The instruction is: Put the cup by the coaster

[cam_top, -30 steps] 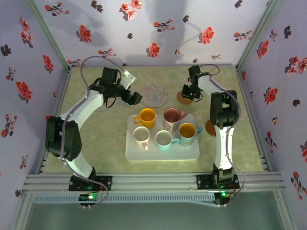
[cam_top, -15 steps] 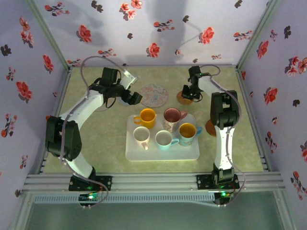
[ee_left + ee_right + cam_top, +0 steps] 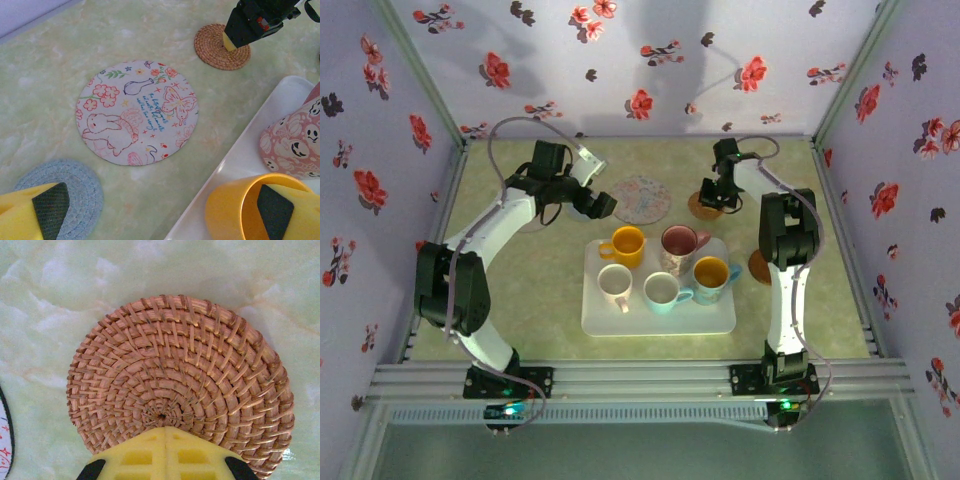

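We begin with the left gripper (image 3: 601, 205). Its jaws stand fully apart and it holds nothing. In the left wrist view one yellow finger (image 3: 35, 212) is over the blue woven coaster (image 3: 75, 187), and the other finger is in front of the rim of the yellow cup (image 3: 230, 210). This finger does not touch the cup.

The right gripper (image 3: 165, 452) has its fingers pressed together with nothing between them. Its tip is over the middle of the wicker coaster (image 3: 175, 380), at the far right part of the table (image 3: 530, 270). We cannot tell if it presses on the coaster.

Between the two grippers lies a round coaster with flowers and a rabbit (image 3: 137, 112), flat on the table.

The yellow cup is on the white tray (image 3: 660, 320), at its far left corner, near the left gripper. Four more cups stand on the same tray. A pink cup (image 3: 677, 243) is just beside the yellow one. A white cup (image 3: 615, 282), a light blue cup (image 3: 663, 290) and a cup with a yellow inside and a blue handle (image 3: 712, 272) stand in the near row. All of them are upright.

One more brown coaster (image 3: 756, 266) lies just beside the right edge of the tray, partly hidden by the right arm.
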